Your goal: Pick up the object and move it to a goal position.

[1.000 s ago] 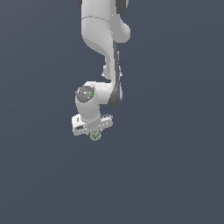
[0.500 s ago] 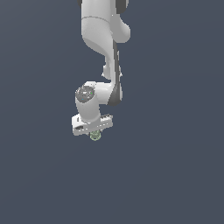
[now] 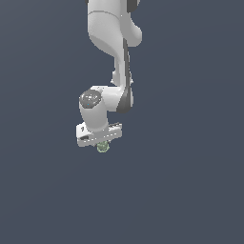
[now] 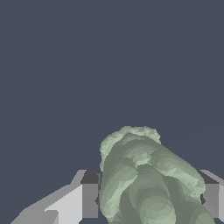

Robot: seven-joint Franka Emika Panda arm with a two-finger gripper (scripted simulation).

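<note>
The object (image 4: 148, 179), a pale grey-green knobbly lump, fills the lower centre and lower right of the wrist view. It sits between the two fingers (image 4: 89, 199) of the gripper (image 4: 151, 199). The jaws are closed on it: one finger pad touches its flank at lower left of centre, and the other shows at the lower right edge of the frame.

In the exterior view the object (image 3: 102, 147) appears only as a small green patch just below the gripper (image 3: 101, 145), slightly left of frame centre. Most of it is hidden by the hand. The arm (image 3: 112, 57) descends from the top edge of the frame. Behind everything lies a uniform dark blue-grey background; no counter edge or goal marker can be made out.

Risk assessment: the surface is lumpy, so pad contact is probably limited to a few high points. A fast transfer or an abrupt stop could let the object rotate or slip out. With no goal marker visible, the placement target cannot be confirmed from these views.
</note>
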